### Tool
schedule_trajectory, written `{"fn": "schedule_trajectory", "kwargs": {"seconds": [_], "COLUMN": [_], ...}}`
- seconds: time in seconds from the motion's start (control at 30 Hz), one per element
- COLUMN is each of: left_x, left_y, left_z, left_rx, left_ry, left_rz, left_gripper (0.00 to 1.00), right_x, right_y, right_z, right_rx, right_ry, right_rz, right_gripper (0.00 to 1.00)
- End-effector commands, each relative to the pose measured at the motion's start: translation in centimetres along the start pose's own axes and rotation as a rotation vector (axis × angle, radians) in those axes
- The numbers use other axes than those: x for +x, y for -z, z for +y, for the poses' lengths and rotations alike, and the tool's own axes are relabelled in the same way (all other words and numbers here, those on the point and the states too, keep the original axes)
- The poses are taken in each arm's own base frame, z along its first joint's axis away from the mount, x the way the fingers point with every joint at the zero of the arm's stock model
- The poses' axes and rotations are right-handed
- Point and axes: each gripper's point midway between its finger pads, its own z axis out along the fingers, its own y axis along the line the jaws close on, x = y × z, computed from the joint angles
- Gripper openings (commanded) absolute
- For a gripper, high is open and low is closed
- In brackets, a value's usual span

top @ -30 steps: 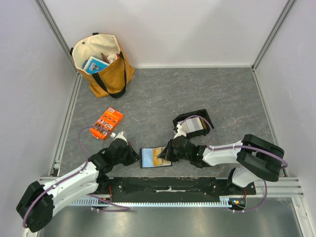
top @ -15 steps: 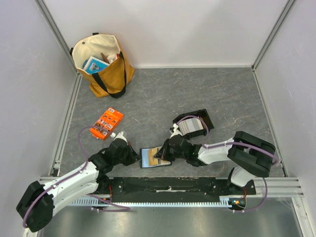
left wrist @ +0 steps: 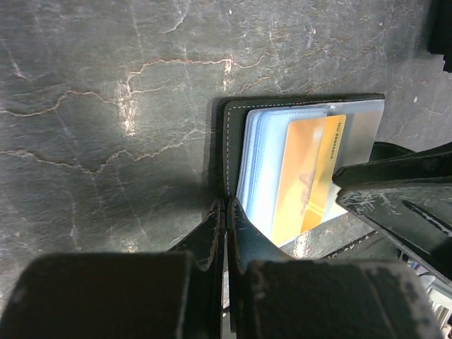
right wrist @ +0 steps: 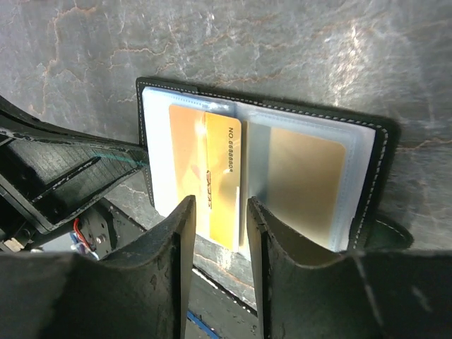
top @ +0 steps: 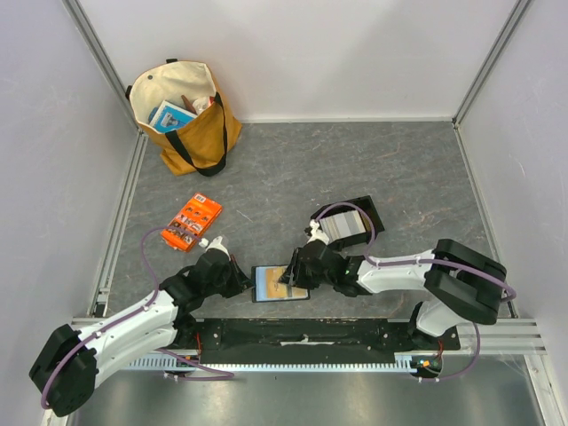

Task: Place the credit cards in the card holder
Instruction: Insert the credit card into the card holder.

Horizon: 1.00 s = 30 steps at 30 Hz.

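Right gripper (right wrist: pixel 218 205): released. We see its fingers standing apart, straddling the near end of the orange card (right wrist: pixel 210 166) without clamping it.
Left gripper (left wrist: pixel 225 209): clenched. Its tips meet on the middle of the card holder's left edge, and we judge they are pinching its cover to steady it.
Card from the tool: it is directly ahead of the right fingers. Its long axis runs straight away from them, in line with the gap.
Card position: its left long side is under the clear sleeve on the holder's left page, and its right long side sticks out toward the holder's fold.
Card holder: it lies open and flat on the table (top: pixel 293 169), between the two grippers. A tan card (right wrist: pixel 300 176) already sits in the sleeve of the right page.
Nearer arm: the right arm is nearer the card, while the left arm only touches the holder's edge.
Our judgement: the next move is a sideways push across the card's length, toward the left gripper, until the card is fully in.
Supply: more cards lie in the black tray (top: pixel 367 209), just beyond the right gripper.
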Motion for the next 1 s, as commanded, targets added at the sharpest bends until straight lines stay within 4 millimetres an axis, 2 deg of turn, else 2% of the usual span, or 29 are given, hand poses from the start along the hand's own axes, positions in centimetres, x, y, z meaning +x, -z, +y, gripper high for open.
{"fn": "schedule_trajectory", "kwargs": {"seconds": [0.0,0.23,0.43,0.63,0.77,0.87,0.97], "left_x": [-0.8,-0.9,-0.9,-0.9,-1.1,-1.1,-1.1], "left_y": [0.0,0.1,0.1,0.2,0.2,0.3,0.4], "left_z": [-0.7,-1.0,-1.2,-1.5,-1.7,-1.7,-1.7], "left_rx": [0.014,0.031,0.043,0.054,0.062,0.059,0.061], "left_ry": [0.002,0.000,0.000,-0.001,-0.001,0.000,0.003], "left_rz": [-0.032,-0.037,-0.038,-0.036,-0.040,-0.042,-0.045], "left_gripper": [0.02,0.02,0.02,0.02,0.02,0.02,0.02], "right_x": [-1.6,-1.0,-0.2,0.2,0.5,-0.1,-2.9], "right_y": [0.9,-0.3,-1.3,-1.6,-1.9,-1.5,0.4], "right_z": [-0.8,-0.1,1.6,4.1,4.6,4.1,3.5], "right_rx": [0.099,0.091,0.052,0.007,0.006,0.039,0.126], "right_ry": [0.080,0.106,0.142,0.199,0.221,0.229,0.273], "right_rz": [-0.059,-0.012,0.026,0.037,0.049,0.024,-0.087], "right_gripper": [0.44,0.45,0.41,0.37,0.37,0.37,0.41]}}
